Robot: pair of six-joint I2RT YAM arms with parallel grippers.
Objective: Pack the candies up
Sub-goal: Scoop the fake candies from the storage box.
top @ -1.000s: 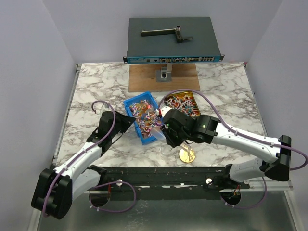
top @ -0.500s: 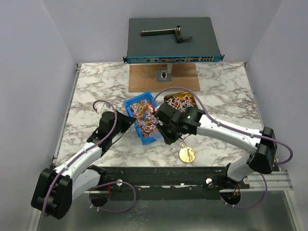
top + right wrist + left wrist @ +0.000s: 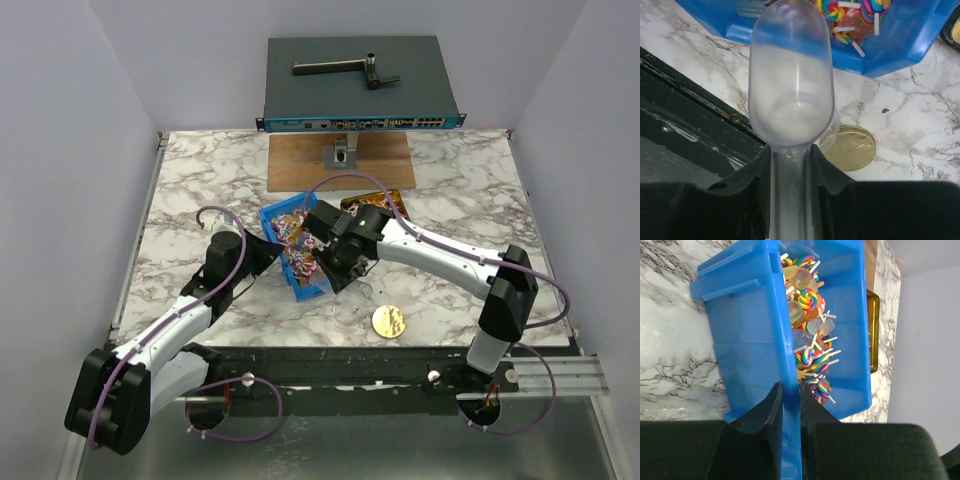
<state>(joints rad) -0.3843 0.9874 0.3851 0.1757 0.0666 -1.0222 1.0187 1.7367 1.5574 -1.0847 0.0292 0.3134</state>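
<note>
The candies (image 3: 810, 340), small swirl sweets on white sticks, fill a blue bin (image 3: 290, 215) at the table's middle. My left gripper (image 3: 790, 390) is shut on the bin's left wall (image 3: 785, 315), one finger inside and one outside, and shows from above as the left gripper (image 3: 270, 258). My right gripper (image 3: 790, 155) is shut on the handle of a clear plastic scoop (image 3: 791, 75). The scoop's bowl is empty and hangs over the bin's near corner (image 3: 900, 45), just short of the candies (image 3: 850, 12). From above, the right gripper (image 3: 338, 268) sits at the bin's right side.
A round gold lid (image 3: 388, 321) lies flat near the front edge, also the gold lid (image 3: 852, 147). A gold tin (image 3: 385, 203) holding more sweets stands behind the right arm, partly hidden. A wooden board (image 3: 340, 160) and a network switch (image 3: 360, 95) stand at the back.
The right arm has swung left and back with the scoop, covering most of the gold tin and bringing the wrist beside the bin. The left arm holds still.
</note>
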